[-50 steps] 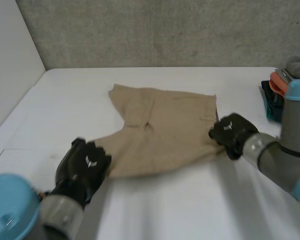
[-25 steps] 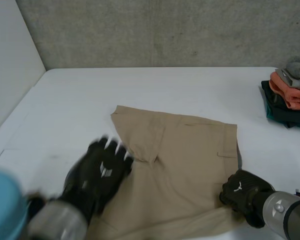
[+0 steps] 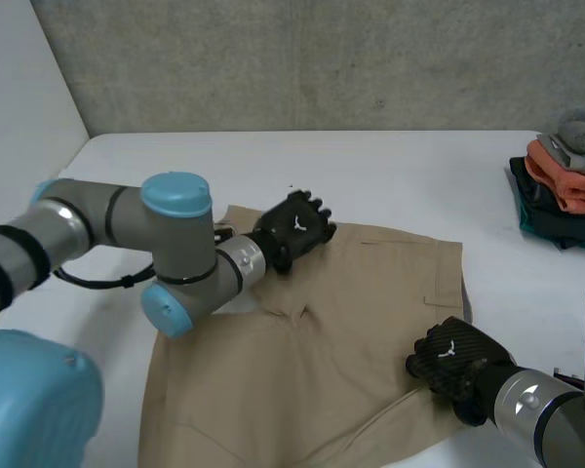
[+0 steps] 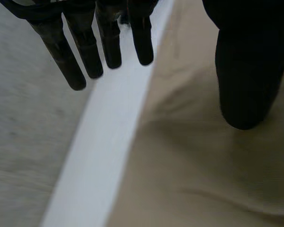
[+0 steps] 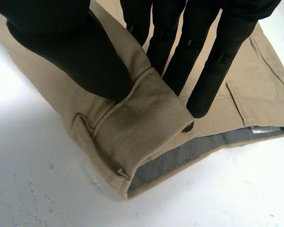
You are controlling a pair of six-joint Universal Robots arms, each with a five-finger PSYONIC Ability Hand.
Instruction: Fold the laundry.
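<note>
Tan shorts [image 3: 351,331] lie spread flat on the white table [image 3: 175,166]. My left hand [image 3: 294,227] hovers over their far edge, fingers [image 4: 109,42] straight above the bare table strip and thumb [image 4: 246,75] above the cloth [image 4: 203,161], holding nothing. My right hand [image 3: 453,359] is at the shorts' near right edge. There its thumb [image 5: 75,52] and fingers [image 5: 203,71] pinch a raised fold of the waistband [image 5: 146,118], whose grey inner lining shows beneath.
A stack of folded clothes [image 3: 564,185], grey over orange over dark green, sits at the table's far right edge. A concrete wall [image 3: 322,58] stands behind the table and a white panel [image 3: 19,117] at its left.
The shorts have been dragged toward the near edge and spread out. My left hand let go at the near left and swung across to their far edge. My right hand moved nearer, still gripping.
</note>
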